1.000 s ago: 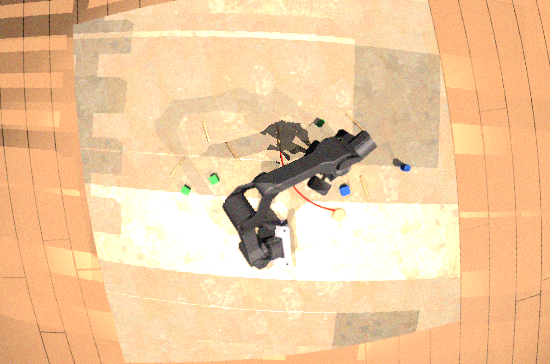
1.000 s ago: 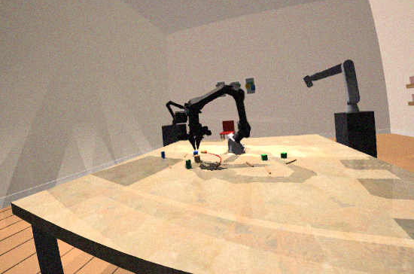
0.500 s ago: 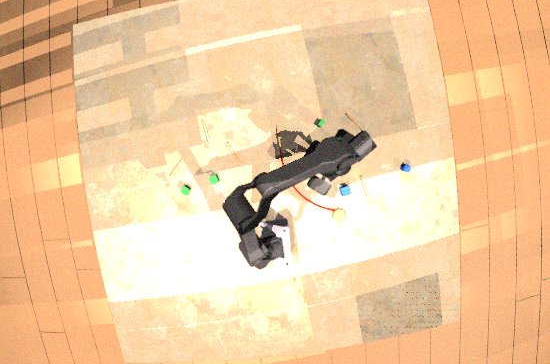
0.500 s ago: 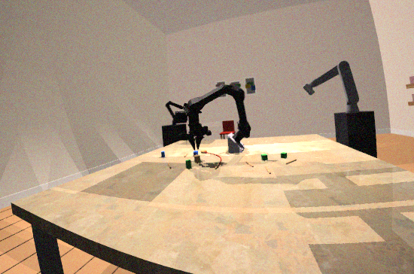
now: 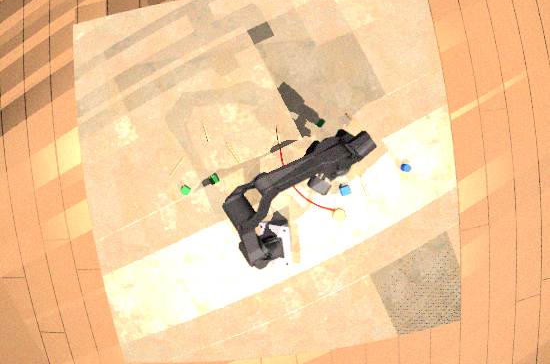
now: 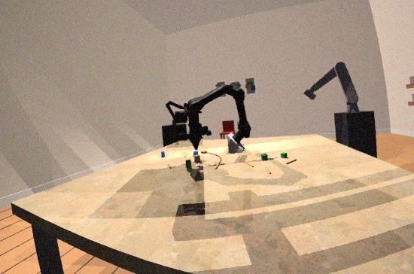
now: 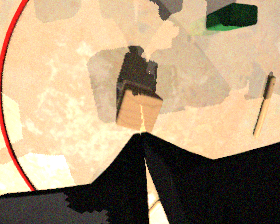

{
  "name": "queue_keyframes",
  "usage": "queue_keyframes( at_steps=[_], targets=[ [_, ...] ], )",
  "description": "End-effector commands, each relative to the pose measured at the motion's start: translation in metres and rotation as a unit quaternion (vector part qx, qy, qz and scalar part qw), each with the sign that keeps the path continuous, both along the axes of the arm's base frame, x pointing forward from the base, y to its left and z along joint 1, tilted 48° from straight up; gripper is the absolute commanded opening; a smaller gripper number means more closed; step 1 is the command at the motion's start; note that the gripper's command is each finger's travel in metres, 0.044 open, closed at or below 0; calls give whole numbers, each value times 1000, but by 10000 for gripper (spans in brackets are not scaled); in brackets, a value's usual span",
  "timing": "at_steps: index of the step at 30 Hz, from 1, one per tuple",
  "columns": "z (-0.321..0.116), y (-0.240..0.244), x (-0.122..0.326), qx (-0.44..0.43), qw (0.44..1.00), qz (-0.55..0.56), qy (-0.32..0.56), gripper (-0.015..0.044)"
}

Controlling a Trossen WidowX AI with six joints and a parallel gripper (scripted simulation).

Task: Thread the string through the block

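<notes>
The desk [image 5: 165, 309] [image 6: 113, 240] [image 7: 55, 107] lies under everything I work with; I take its edges as the top view shows them. My arm [image 5: 300, 169] [image 6: 241, 108] stands nearer the lower edge and reaches toward the right edge. My gripper [image 6: 196, 147] [image 7: 140, 138] points down with its fingertips clenched together and nothing visible between them. Just beside the tips, in the wrist view, sits the wooden block [image 6: 197, 159] [image 7: 140, 109], hidden from above by my arm.

Two green blocks [image 5: 214, 179] [image 6: 264, 156] sit toward the left edge, a dark green one [image 5: 320, 122] [image 6: 188, 164] [image 7: 232, 17] is nearer the top edge, and two blue pieces [image 5: 345, 190] [image 6: 162, 154] lie toward the right edge. The round button [image 5: 338, 214] [image 6: 204, 151] is on the lower-right side of my arm. From it the red string [image 5: 312, 202] [image 6: 220, 158] [image 7: 3, 65] curves under my arm toward the top edge, ending at its stick [image 5: 277, 133] [image 6: 217, 166], which lies on the desk, outside my grip. Loose sticks [image 5: 206, 131] [image 6: 291, 161] [image 7: 260, 115] lie toward the left and right edges.
</notes>
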State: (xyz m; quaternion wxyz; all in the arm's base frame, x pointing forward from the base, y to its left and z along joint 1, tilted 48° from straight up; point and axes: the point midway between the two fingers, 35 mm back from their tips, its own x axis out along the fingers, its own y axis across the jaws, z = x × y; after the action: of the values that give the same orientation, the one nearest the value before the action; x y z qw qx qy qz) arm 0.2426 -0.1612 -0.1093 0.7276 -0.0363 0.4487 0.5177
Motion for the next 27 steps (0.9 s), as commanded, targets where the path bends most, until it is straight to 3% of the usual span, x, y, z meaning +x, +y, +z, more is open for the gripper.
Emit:
queue_keyframes(
  at_steps=[1, 6, 12, 17, 27],
  targets=[
    [1, 1, 1, 0, 1000, -4, 4, 26],
    [36, 27, 27, 7, 988, -109, 111, 157],
    [84, 72, 54, 24, 934, -248, 255, 315],
    [103, 93, 60, 33, 901, -299, 312, 440],
    [103, 93, 60, 33, 901, -300, 312, 440]
  ],
)
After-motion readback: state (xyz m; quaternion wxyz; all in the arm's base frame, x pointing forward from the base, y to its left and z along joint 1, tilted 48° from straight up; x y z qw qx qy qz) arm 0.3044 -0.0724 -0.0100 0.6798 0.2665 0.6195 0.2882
